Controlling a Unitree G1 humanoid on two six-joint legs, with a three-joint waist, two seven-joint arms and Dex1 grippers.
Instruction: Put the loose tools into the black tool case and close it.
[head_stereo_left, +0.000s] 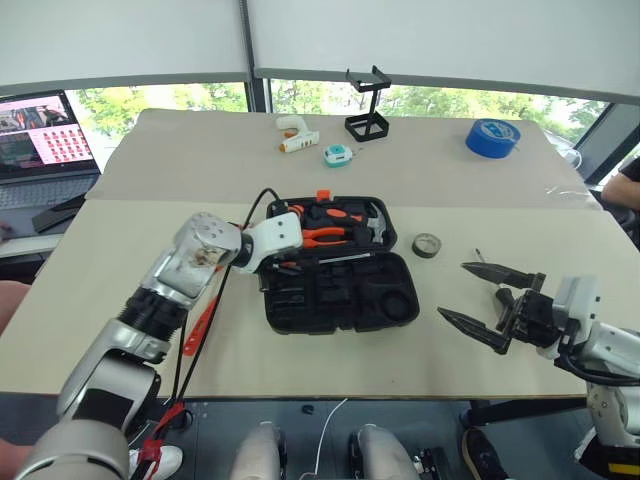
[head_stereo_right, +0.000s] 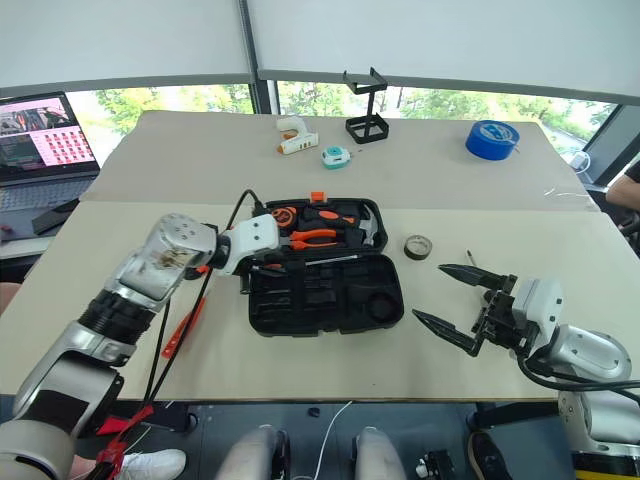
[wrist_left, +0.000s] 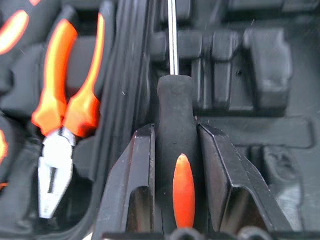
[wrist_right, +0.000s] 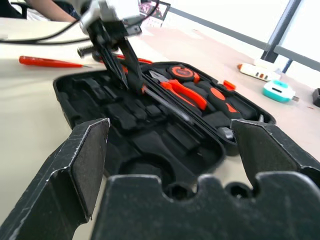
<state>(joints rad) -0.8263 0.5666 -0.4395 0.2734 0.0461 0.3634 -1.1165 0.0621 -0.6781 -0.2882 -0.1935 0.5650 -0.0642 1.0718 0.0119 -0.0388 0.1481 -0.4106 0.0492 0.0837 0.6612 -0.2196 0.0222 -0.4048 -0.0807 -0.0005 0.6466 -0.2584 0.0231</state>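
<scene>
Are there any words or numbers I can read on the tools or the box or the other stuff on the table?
None can be read.
black tool case: no lettering shows on it or on the tools in it.
blue tape roll: a pale mark on top, too small to read.
teal tape measure: a white face, too small to read.
laptop screen: rows of pink and red pictures, any text too small to read.

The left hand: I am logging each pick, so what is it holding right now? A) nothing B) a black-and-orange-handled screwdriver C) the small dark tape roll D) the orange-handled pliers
B: the left hand is closed on the black-and-orange-handled screwdriver, its two fingers pressed on the handle, with the shaft over the moulded slots of the open black plastic tool case.
</scene>
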